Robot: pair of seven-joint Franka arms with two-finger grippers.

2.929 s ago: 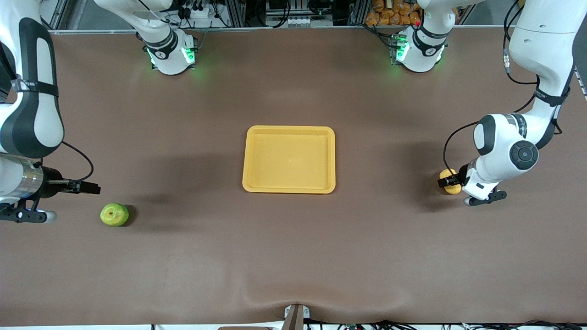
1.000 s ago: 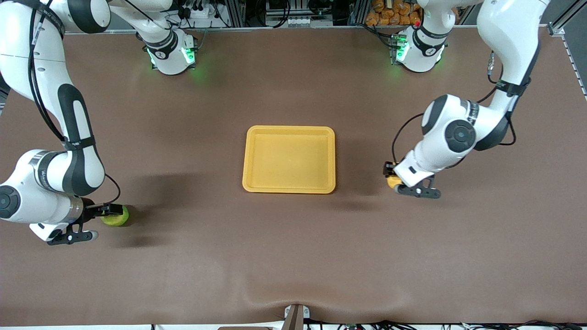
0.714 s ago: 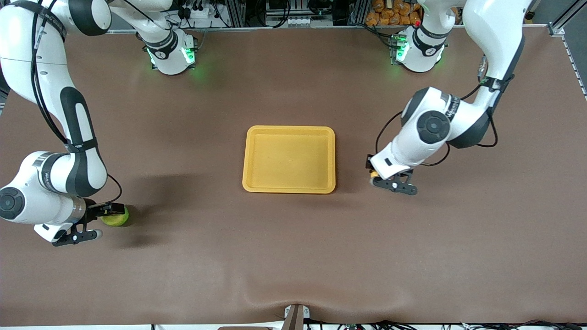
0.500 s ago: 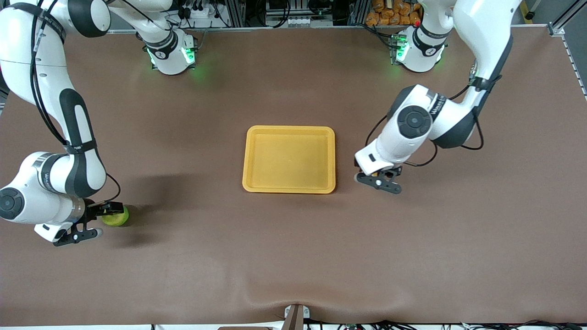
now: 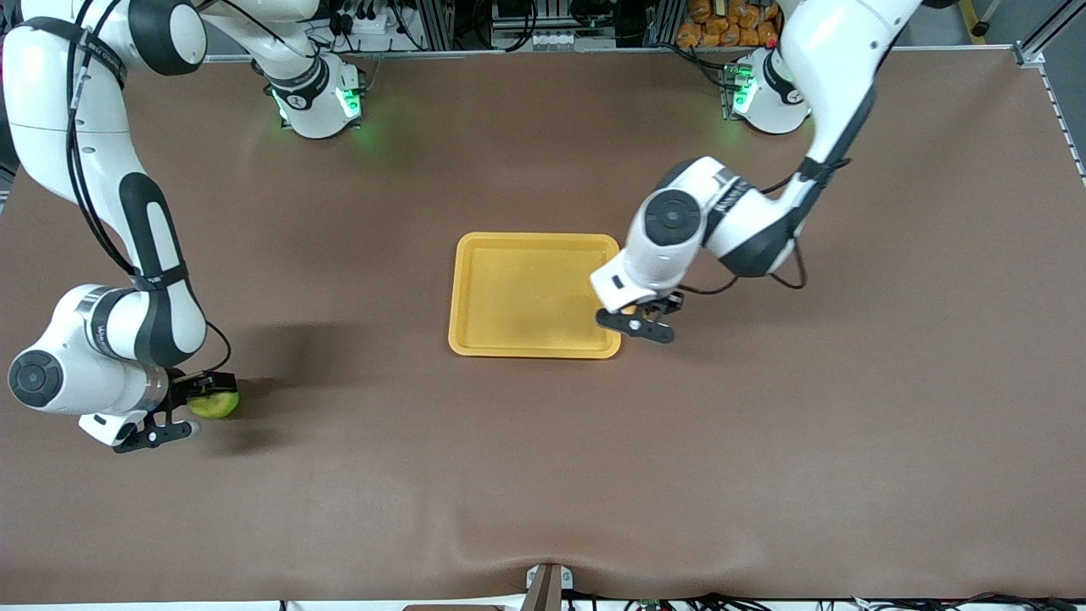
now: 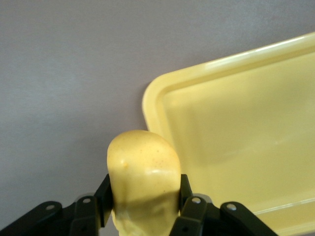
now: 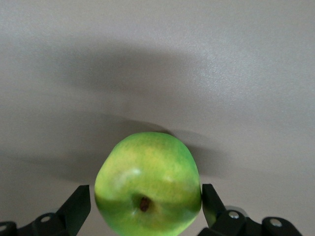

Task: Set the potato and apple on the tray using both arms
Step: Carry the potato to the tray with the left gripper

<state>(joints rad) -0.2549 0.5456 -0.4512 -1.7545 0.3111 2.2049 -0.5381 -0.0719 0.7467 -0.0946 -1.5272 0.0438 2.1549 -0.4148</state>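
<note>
Robot lab, not home or kitchen. Two white arms bolted at bases with green status lights along table edge. Brown mat covers whole table. Aluminium frame rails, power strip and loose cables at base end of table. Camera mount clamped at edge nearest front camera.

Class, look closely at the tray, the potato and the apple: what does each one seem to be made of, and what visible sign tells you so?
Tray: likely moulded plastic; even yellow-orange colour, rounded corners, smooth raised rim.
Potato: smooth, glossy, uniform yellow skin; possibly a plastic replica, though it cannot be settled.
Apple: shiny yellow-green skin with brown stem dimple; real or imitation, unclear.
</note>
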